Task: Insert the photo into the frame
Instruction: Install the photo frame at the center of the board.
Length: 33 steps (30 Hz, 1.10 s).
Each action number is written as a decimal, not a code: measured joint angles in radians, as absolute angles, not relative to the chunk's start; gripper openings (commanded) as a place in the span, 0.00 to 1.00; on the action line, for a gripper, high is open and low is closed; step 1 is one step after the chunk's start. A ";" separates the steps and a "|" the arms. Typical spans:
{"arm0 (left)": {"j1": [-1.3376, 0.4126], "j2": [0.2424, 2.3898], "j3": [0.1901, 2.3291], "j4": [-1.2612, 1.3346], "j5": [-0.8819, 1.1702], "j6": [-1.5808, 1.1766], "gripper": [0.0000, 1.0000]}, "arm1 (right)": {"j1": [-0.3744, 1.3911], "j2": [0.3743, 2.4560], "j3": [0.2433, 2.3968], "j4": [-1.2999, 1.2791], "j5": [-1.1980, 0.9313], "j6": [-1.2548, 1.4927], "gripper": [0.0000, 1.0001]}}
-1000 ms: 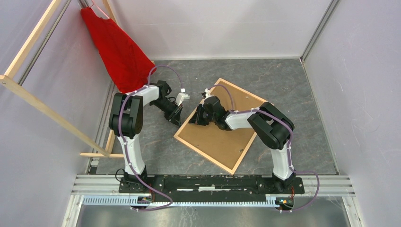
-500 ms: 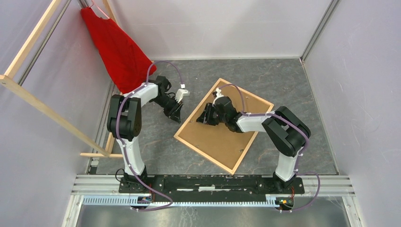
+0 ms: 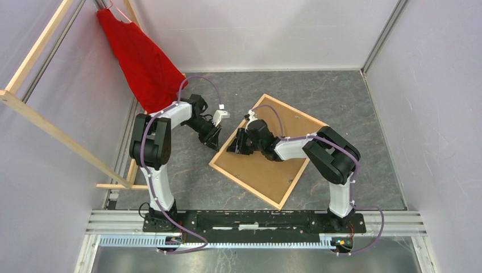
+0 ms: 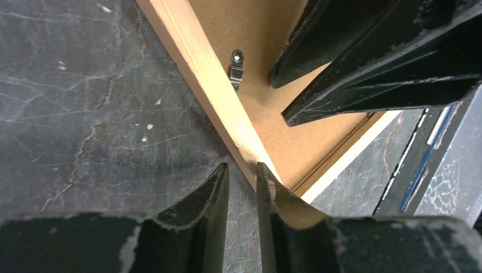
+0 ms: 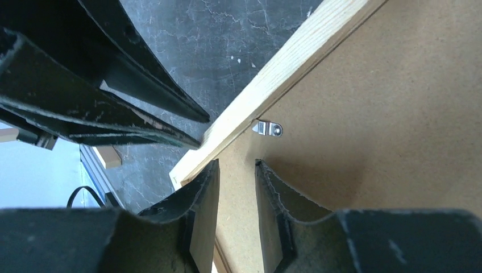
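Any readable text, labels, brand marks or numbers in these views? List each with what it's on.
None readable. The frame, its brown backing board, the metal turn clip and the red cloth show no markings. A blue stripe at the right edge of the left wrist view is too blurred to tell whether it carries text.

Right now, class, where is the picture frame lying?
In the top view the frame lies back-up and tilted on the table, the left gripper at its left rim and the right gripper over its backing board.
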<state>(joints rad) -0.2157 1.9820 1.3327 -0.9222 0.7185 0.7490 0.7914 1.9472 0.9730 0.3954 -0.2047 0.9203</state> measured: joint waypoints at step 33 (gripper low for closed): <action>-0.216 1.987 1.306 -0.928 0.764 0.750 0.23 | 0.803 2.004 1.050 0.377 -0.101 0.928 0.23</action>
<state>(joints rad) -0.2165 1.9873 1.3064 -0.9276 0.7635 0.7502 0.8032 2.0041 1.0504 0.3775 -0.1005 0.9276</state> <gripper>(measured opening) 0.239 0.227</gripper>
